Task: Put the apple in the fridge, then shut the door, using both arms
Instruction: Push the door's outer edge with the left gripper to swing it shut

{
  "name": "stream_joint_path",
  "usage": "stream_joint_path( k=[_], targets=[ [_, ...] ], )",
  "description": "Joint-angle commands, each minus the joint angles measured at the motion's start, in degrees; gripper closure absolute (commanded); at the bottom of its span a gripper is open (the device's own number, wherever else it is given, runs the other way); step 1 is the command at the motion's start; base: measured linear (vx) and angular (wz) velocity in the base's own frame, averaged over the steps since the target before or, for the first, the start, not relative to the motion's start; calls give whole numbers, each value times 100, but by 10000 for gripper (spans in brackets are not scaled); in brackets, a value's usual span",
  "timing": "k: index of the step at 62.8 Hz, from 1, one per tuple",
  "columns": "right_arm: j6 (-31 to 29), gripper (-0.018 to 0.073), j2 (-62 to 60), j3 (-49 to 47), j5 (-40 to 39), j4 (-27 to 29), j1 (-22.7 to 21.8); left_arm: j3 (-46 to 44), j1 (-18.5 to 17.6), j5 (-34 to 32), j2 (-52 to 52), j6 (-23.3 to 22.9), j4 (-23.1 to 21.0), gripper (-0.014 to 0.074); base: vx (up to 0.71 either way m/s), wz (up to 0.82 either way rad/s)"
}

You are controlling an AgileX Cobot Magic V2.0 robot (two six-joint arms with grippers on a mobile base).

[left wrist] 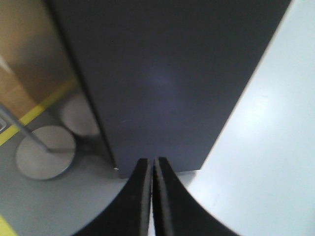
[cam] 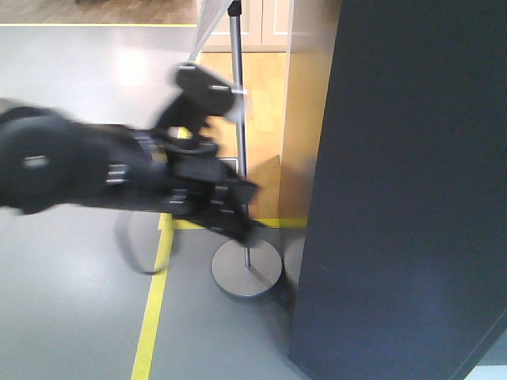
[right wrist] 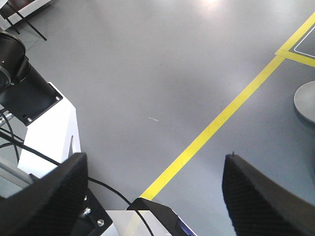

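A tall dark grey slab, the door (cam: 404, 190) with its smooth face towards me, fills the right of the front view. No white lining or shelves of the fridge show, and the apple is out of view. My left arm reaches in from the left, blurred, and its gripper (cam: 250, 228) is a short way left of the door's edge. In the left wrist view the left gripper (left wrist: 150, 162) is shut and empty, pointing at the door's (left wrist: 167, 78) lower edge. My right gripper (right wrist: 156, 160) hangs wide open over the bare grey floor, holding nothing.
A stand with a thin pole and a round metal base (cam: 247, 269) rises just left of the door, beside a wooden panel (cam: 305, 119). Yellow tape lines (cam: 154, 309) cross the grey floor. The robot's white base (right wrist: 49, 135) and a black cable lie under the right gripper.
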Motion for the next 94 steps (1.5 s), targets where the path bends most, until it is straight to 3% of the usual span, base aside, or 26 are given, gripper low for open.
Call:
stream_joint_path(
  k=[1, 8, 20, 28, 41, 54, 62, 75, 94],
  targets=[
    [-43, 19, 91, -127, -295, 121, -31, 287, 355, -421, -670, -91, -54, 603, 0, 0],
    [348, 35, 91, -127, -376, -451, -31, 851, 833, -422, -1207, -92, -47, 603, 0, 0],
    [1610, 144, 91, -127, -404, -2256, -31, 1578, 1342, -445, -1819, -92, 113, 603, 0, 0],
    [2183, 293, 203, -127, -467, -2993, -31, 1720, 1390, -421, -1948, -92, 283, 603, 0, 0],
    [2224, 574, 970, -127, -710, -3404, -31, 1720, 1390, -229, -1953, -92, 278, 603, 0, 0],
    [2257, 571, 1876, -132, -1578, -3652, -31, 1720, 1390, -229, -1953, -92, 278, 603, 0, 0],
    [2403, 571, 2481, -300, -2133, -4103, -31, 1720, 1390, -229, -1953, -92, 278, 603, 0, 0],
    [3410, 566, 3316, -873, -2807, -5470, -31, 1720, 1390, -229, -1953, -92, 278, 603, 0, 0],
    [3996, 563, 4483, -1757, -3249, -6230, -35, 1720, 1390, -229, -1953, -92, 278, 603, 0, 0]
  ],
)
